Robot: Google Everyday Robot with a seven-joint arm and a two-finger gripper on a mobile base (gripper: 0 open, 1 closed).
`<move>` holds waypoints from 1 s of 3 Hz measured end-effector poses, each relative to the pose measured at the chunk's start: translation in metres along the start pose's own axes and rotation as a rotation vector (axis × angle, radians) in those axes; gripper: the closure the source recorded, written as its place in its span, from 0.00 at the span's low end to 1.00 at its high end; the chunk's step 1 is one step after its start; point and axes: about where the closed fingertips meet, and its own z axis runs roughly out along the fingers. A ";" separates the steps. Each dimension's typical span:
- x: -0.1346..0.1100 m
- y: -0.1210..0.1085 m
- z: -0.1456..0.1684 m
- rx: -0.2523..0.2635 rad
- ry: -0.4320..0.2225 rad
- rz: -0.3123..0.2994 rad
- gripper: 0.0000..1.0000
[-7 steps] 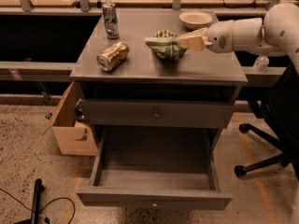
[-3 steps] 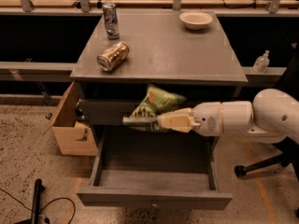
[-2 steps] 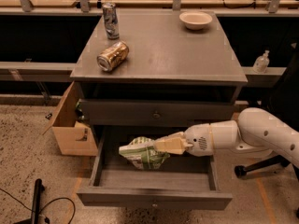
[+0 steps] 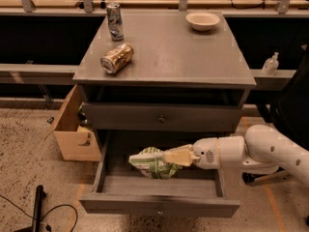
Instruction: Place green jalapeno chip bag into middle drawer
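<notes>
Within the open middle drawer (image 4: 159, 204), where the gripper (image 4: 170, 156) is clamped on the green jalapeno chip bag (image 4: 147, 162), bare floor is offered beneath it and toward the front wall, while upward passage is open in front of the upper drawer front (image 4: 161, 117) (closed).

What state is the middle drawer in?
Open: middle drawer pulled out, floor showing; end effector holds the green chip bag inside it.

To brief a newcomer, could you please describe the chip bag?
Start at the grey cabinet and drop to its open middle drawer. There the gripper, reaching in from the right, holds the green jalapeno chip bag: crumpled green foil, unlike the gold can and bowl on top.
</notes>
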 end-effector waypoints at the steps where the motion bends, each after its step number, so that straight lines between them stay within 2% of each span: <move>1: 0.023 -0.030 0.001 0.015 -0.017 0.057 1.00; 3: 0.058 -0.078 0.003 0.059 -0.031 0.136 1.00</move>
